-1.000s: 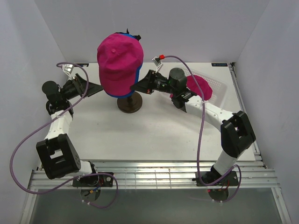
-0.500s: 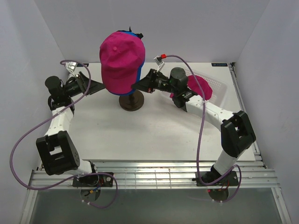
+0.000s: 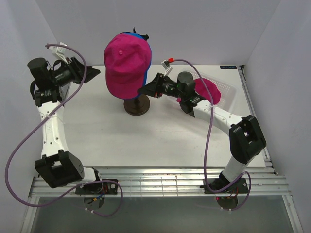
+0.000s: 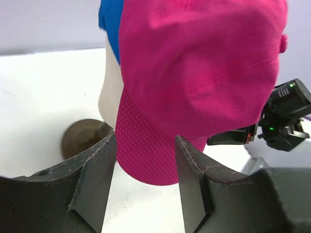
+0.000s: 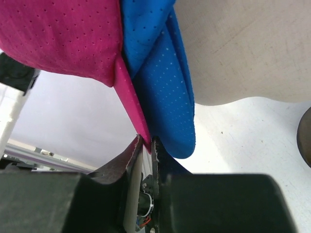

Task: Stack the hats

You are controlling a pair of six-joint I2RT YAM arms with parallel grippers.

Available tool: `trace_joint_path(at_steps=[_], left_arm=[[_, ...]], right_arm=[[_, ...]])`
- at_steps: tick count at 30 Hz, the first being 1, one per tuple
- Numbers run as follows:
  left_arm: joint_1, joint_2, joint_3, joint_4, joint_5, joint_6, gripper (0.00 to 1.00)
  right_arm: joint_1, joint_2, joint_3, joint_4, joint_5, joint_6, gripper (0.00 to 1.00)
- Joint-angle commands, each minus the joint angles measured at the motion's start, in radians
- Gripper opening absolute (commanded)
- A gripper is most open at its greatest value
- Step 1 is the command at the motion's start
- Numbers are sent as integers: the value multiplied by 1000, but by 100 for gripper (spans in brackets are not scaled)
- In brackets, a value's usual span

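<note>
A magenta pink hat (image 3: 126,63) sits on top of the bright blue hat (image 3: 146,39), both on the cream mannequin head. My right gripper (image 3: 143,90) is shut on the pink hat's edge (image 5: 131,102), beside the blue hat's side (image 5: 163,92). My left gripper (image 3: 92,73) is open and empty, raised to the left of the head and apart from the hats; its view shows the pink hat (image 4: 204,82) beyond the fingers (image 4: 192,170). A second pink hat (image 3: 210,90) lies in the white basket behind the right arm.
The mannequin head stands on a dark round stand (image 3: 136,106) at the table's back middle. The white mesh basket (image 3: 228,87) sits at the back right. White walls close in on three sides.
My left arm has lifted and pulled back to the left, away from the hats. The pink hat still sits as before on the head. The right gripper keeps its hold.
</note>
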Motion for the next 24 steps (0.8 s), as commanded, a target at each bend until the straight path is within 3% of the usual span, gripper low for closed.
trace_joint_path(at_steps=[1, 5, 11, 14, 18, 24], left_arm=[[-4, -22, 129, -127, -96, 97, 61], [-68, 31, 285, -129, -171, 112, 61], [-280, 246, 656, -251, -343, 222, 62], [-376, 321, 772, -297, -420, 284, 61], [-478, 372, 781, -301, -527, 367, 60], [-505, 418, 784, -298, -610, 429, 59]], right_arm=[[-19, -23, -15, -28, 41, 7, 17], [-25, -27, -17, -40, 52, 4, 17], [-30, -22, -3, -54, 52, 4, 17], [-30, -26, -3, -63, 60, 4, 17], [-29, -23, 6, -78, 66, -2, 17], [-30, -36, 13, -112, 80, -28, 19]])
